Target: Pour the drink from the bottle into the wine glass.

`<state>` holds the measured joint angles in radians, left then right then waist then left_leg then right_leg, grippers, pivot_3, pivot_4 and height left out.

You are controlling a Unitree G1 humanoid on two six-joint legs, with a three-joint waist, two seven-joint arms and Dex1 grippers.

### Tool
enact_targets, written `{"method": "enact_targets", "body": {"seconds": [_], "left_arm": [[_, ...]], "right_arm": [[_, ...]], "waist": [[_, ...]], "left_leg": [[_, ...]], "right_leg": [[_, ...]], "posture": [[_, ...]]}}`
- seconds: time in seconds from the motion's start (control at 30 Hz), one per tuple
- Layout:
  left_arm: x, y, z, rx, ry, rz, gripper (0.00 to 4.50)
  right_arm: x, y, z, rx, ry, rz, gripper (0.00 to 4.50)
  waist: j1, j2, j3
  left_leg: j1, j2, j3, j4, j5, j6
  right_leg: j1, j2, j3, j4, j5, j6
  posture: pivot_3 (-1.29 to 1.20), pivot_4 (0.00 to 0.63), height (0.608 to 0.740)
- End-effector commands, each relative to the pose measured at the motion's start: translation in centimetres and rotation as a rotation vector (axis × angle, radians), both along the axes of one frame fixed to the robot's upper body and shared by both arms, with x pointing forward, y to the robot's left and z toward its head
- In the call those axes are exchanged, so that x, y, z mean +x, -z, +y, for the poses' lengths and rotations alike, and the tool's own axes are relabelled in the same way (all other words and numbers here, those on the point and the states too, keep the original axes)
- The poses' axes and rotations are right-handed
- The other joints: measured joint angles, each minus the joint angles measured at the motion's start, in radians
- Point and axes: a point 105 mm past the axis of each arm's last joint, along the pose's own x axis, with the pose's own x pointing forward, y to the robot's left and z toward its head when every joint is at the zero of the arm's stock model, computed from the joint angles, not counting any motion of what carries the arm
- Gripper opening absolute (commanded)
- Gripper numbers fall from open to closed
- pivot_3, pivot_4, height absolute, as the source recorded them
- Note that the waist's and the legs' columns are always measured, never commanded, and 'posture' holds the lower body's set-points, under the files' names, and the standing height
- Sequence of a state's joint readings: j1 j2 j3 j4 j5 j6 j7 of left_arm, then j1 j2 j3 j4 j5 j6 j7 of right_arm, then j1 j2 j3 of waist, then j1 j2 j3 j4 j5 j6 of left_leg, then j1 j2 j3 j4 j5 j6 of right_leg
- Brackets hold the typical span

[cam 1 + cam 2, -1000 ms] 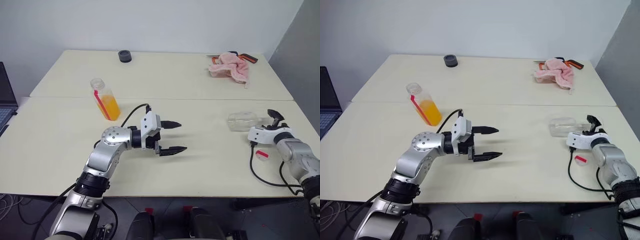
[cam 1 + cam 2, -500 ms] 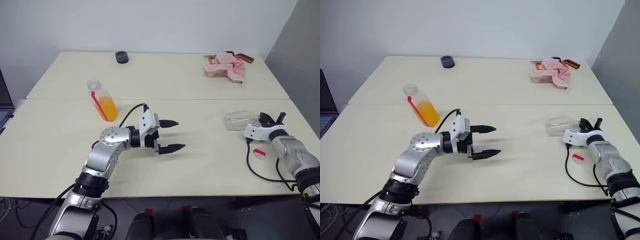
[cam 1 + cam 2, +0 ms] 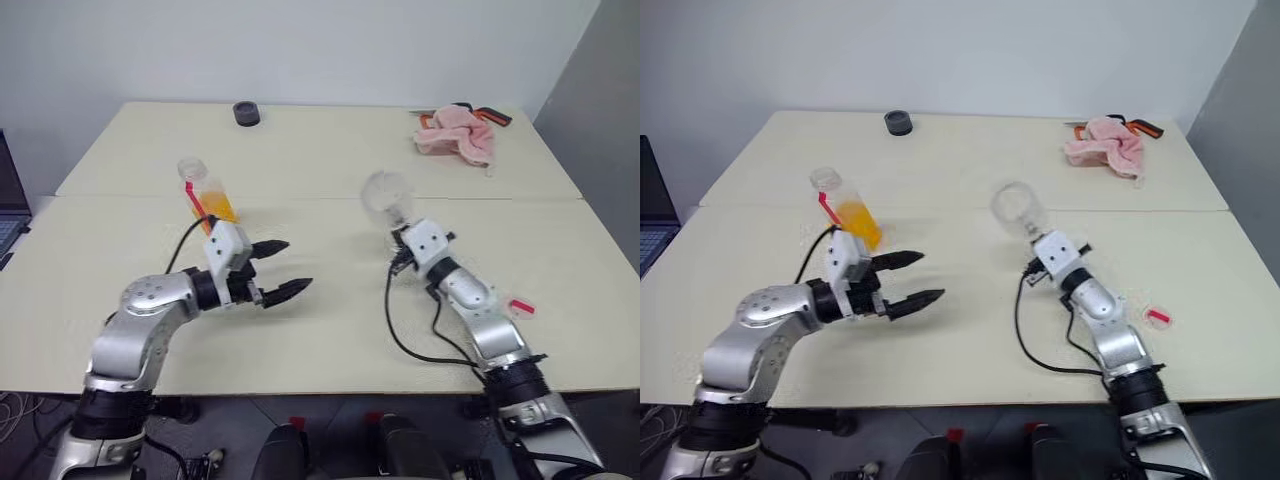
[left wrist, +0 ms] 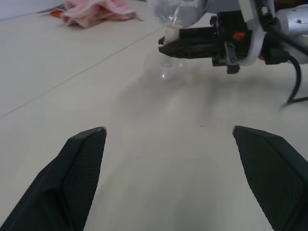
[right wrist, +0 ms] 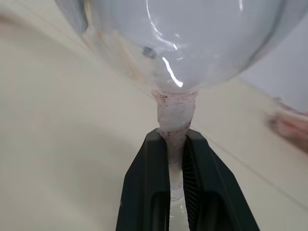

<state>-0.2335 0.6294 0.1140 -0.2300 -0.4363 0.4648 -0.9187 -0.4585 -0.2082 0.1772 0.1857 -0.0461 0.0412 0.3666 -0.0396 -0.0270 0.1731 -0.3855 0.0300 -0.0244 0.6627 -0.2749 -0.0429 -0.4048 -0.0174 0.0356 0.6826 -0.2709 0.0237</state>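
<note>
**Even room light, soft shadows, blur in the close views**

You get bright, even light across the pale table (image 3: 330, 150), with no hard glare on its surface. Shadows are faint and soft: a dim patch lies under the left gripper (image 3: 282, 268), and another beside the wine glass (image 3: 386, 195). In the right wrist view the glass bowl carries thin white highlights, and the background behind it is smeared and out of focus. In the left wrist view the near fingers (image 4: 79, 168) look soft, and the pink cloth (image 4: 98, 10) far off is hazy.
</note>
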Motion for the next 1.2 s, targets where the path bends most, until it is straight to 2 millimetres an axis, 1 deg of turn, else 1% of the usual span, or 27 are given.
{"method": "enact_targets", "body": {"seconds": [0.03, 0.13, 0.27, 0.4, 0.57, 0.77, 0.83, 0.9, 0.93, 1.1, 1.17, 1.2], "left_arm": [[-0.2, -2.3, 1.0, -0.01, -0.07, -0.077, 4.5], [-0.1, -3.4, 1.1, -0.019, -0.108, -0.109, 4.5], [-0.4, -4.2, 1.0, -0.021, -0.115, -0.122, 4.5], [-0.7, -5.2, 0.4, -0.015, -0.112, -0.136, 4.5], [-0.5, -6.0, 0.4, -0.009, -0.119, -0.152, 4.5], [-0.1, -6.0, 0.7, -0.003, -0.119, -0.159, 4.5], [0.0, -5.9, 0.8, -0.004, -0.117, -0.16, 4.5], [0.0, -5.9, 0.9, -0.005, -0.113, -0.162, 4.5], [0.1, -5.8, 0.9, -0.006, -0.112, -0.162, 4.5], [0.3, -5.5, 1.3, -0.006, -0.107, -0.17, 4.5], [0.3, -5.5, 1.4, -0.005, -0.105, -0.174, 4.5], [0.4, -5.5, 1.5, -0.005, -0.104, -0.176, 4.5]], "right_arm": [[0.5, -0.6, 2.6, 0.098, -0.113, 0.064, 0.08], [1.1, 0.2, 3.9, 0.097, -0.147, 0.095, 0.08], [1.5, 1.0, 5.1, 0.088, -0.179, 0.111, 0.08], [1.7, 1.6, 5.7, 0.096, -0.195, 0.123, 0.08], [1.6, 2.1, 6.6, 0.103, -0.213, 0.128, 0.08], [1.6, 2.4, 6.9, 0.112, -0.218, 0.149, 0.08], [1.6, 2.3, 6.8, 0.118, -0.215, 0.152, 0.82], [1.7, 2.3, 6.8, 0.122, -0.214, 0.154, 1.4], [1.7, 2.2, 6.8, 0.124, -0.213, 0.154, 1.82], [1.8, 2.0, 6.7, 0.125, -0.216, 0.158, 3.55], [1.9, 1.9, 6.6, 0.125, -0.206, 0.155, 4.32], [2.0, 1.9, 6.6, 0.123, -0.201, 0.154, 4.45]], "waist": [[0.004, 0.0, 0.0], [0.01, 0.0, 0.0], [0.007, 0.0, 0.0], [0.002, 0.0, 0.0], [-0.007, 0.0, 0.0], [-0.017, 0.0, 0.0], [-0.017, 0.0, 0.0], [-0.017, 0.0, 0.0], [-0.017, 0.0, 0.0], [-0.016, 0.0, 0.0], [-0.016, 0.0, 0.0], [-0.016, 0.0, 0.0]], "left_leg": [[0.0, 0.0, 0.0, 0.0, 0.0, 0.0], [0.0, 0.0, 0.0, 0.0, 0.0, 0.0], [0.001, 0.0, 0.0, 0.0, 0.0, 0.0], [0.002, 0.001, 0.0, -0.001, 0.0, 0.0], [0.003, 0.001, 0.0, -0.001, 0.0, 0.0], [0.003, 0.001, 0.0, -0.001, 0.0, 0.0], [0.003, 0.001, 0.0, -0.001, 0.0, 0.0], [0.003, 0.001, 0.0, -0.001, 0.0, 0.0], [0.003, 0.001, 0.0, -0.001, 0.0, 0.0], [0.002, 0.001, 0.0, -0.001, 0.0, 0.0], [0.002, 0.001, 0.0, -0.001, 0.0, 0.0], [0.002, 0.001, 0.0, -0.001, 0.0, 0.0]], "right_leg": [[0.0, 0.0, 0.0, 0.0, 0.0, 0.0], [0.0, 0.0, -0.001, 0.0, 0.0, 0.0], [0.0, 0.0, 0.0, 0.0, 0.0, 0.0], [0.0, 0.001, 0.0, 0.0, 0.0, 0.0], [0.0, 0.002, 0.001, 0.001, 0.0, 0.0], [0.0, 0.002, 0.001, 0.001, 0.0, 0.0], [0.0, 0.002, 0.001, 0.001, 0.0, 0.0], [0.0, 0.002, 0.001, 0.001, 0.0, 0.0], [0.0, 0.002, 0.001, 0.001, 0.0, 0.0], [0.0, 0.002, 0.001, 0.001, 0.0, 0.0], [0.0, 0.002, 0.001, 0.001, 0.0, 0.0], [0.0, 0.002, 0.001, 0.001, 0.0, 0.0]], "posture": [[0.0, 0.15, 0.74], [0.0, 0.15, 0.74], [0.0, 0.15, 0.74], [0.0, 0.15, 0.74], [0.0, 0.15, 0.74], [0.0, 0.15, 0.74], [0.0, 0.15, 0.74], [0.0, 0.15, 0.74], [0.0, 0.15, 0.74], [0.0, 0.15, 0.74], [0.0, 0.15, 0.74], [0.0, 0.15, 0.74]]}}
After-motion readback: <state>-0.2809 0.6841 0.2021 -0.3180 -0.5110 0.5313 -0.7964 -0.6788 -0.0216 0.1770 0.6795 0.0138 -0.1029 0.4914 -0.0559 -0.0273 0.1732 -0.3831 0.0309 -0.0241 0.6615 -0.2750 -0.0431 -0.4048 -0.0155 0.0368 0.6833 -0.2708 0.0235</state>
